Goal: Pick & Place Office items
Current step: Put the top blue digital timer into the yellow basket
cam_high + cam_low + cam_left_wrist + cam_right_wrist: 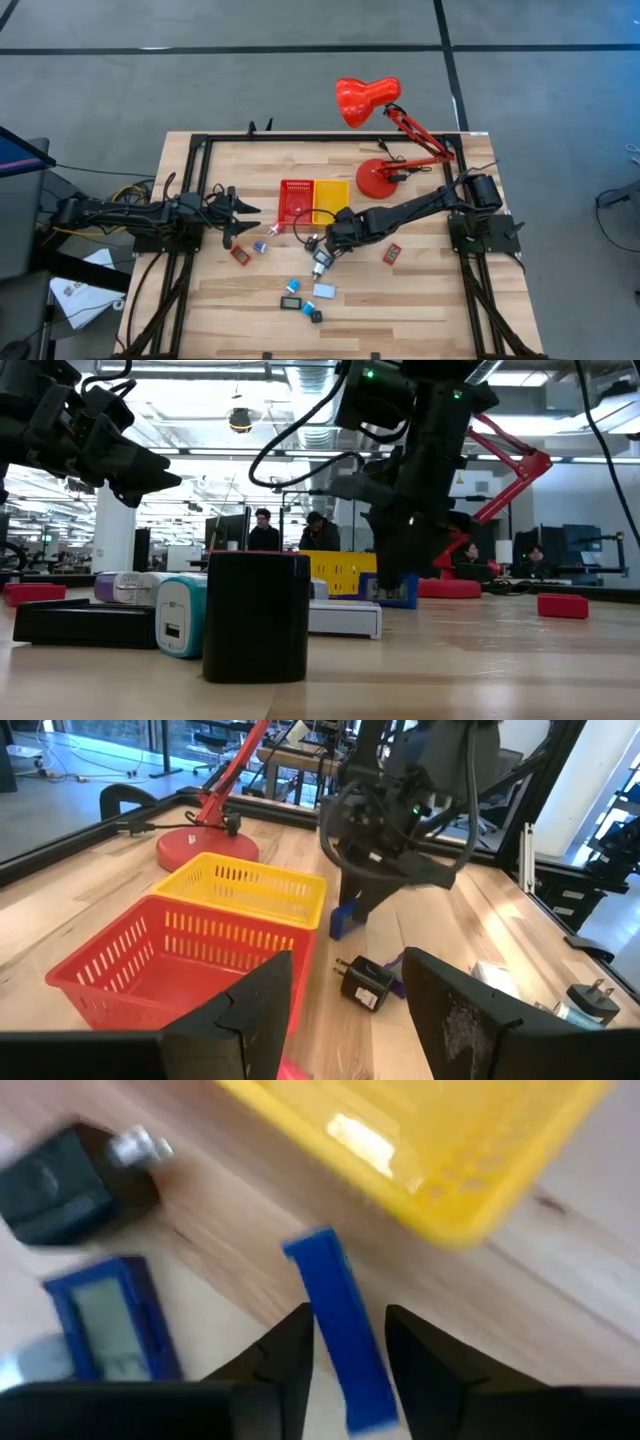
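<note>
- Office item, a flat blue piece [335, 1330], standing on edge right between the right jaws, low over the table [420, 300].
- Right jaws close on both sides of that blue piece; cannot tell if squeezing it or only around it.
- Just beside the blue piece: the yellow bin [450, 1140], touching the red bin [295, 200] side by side.
- Near it on the other side: a black plug [60, 1185] and a small blue-framed screen [105, 1320], both lying flat on the wood.
- Right arm [420, 205] stretched in from the right edge to the middle of the table.
- Left jaws spread apart with nothing between them, up in the air near the left side, pointing at the red bin.
- More small pieces lying apart on the near half: a red one [392, 254] to the right, another red one [240, 254] to the left, a white one [325, 291] and a black one [316, 316] toward the front.
- Big red lamp [380, 175] standing at the far right corner.
</note>
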